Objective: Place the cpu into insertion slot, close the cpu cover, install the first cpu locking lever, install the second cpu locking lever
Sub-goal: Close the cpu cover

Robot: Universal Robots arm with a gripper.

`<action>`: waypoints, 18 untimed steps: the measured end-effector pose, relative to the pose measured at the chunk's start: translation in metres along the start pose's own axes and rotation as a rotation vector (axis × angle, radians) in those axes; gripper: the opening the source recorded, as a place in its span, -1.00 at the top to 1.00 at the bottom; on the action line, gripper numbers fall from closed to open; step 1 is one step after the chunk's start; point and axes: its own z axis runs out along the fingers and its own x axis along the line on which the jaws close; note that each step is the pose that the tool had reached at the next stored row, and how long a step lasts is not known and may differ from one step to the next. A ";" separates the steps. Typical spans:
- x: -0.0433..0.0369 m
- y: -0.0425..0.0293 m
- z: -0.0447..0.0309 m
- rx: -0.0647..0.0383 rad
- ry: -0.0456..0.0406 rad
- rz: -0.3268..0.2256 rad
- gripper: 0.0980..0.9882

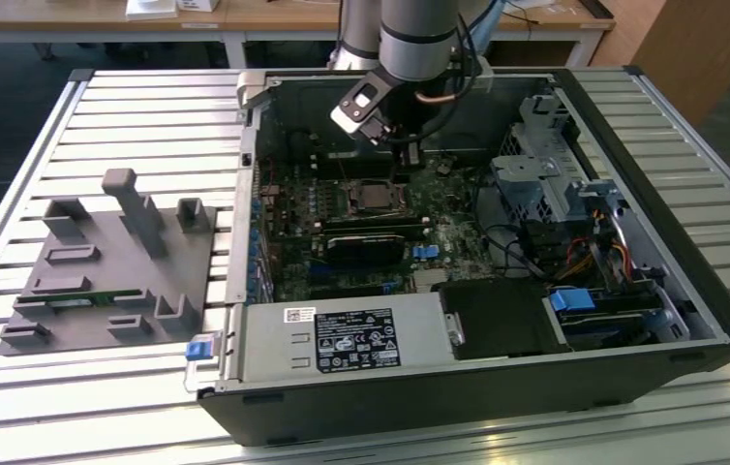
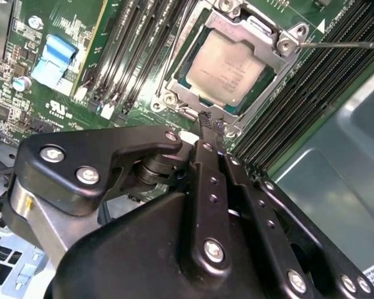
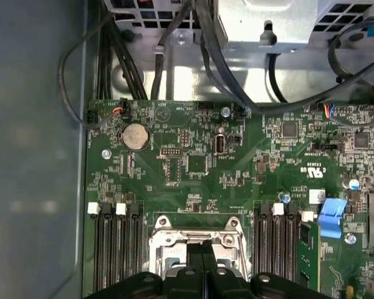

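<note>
The cpu, a silver-grey square chip, lies in the insertion slot on the green motherboard. The silver cpu cover lies flat over the chip's edges, framing it. A thin metal locking lever runs out from one corner of the cover. My gripper is shut, its black fingers pressed together with nothing seen between them, and the tips hang just above the socket's edge. In the first wrist view my gripper covers part of the socket frame. In the exterior view my gripper hangs inside the case behind the socket.
Black memory slots flank the socket on both sides. A blue connector and a coin cell sit on the board. Cables and a drive cage crowd the case. A grey fixture stands on the slatted table.
</note>
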 end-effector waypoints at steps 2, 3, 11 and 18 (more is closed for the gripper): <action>0.0000 -0.0004 0.0002 0.000 0.0002 0.000 0.98; 0.0000 -0.0004 0.0002 0.000 0.0001 0.000 0.98; 0.0000 -0.0022 0.0002 0.000 0.0002 0.000 0.98; 0.0000 -0.0056 0.0002 0.000 0.0003 0.000 0.98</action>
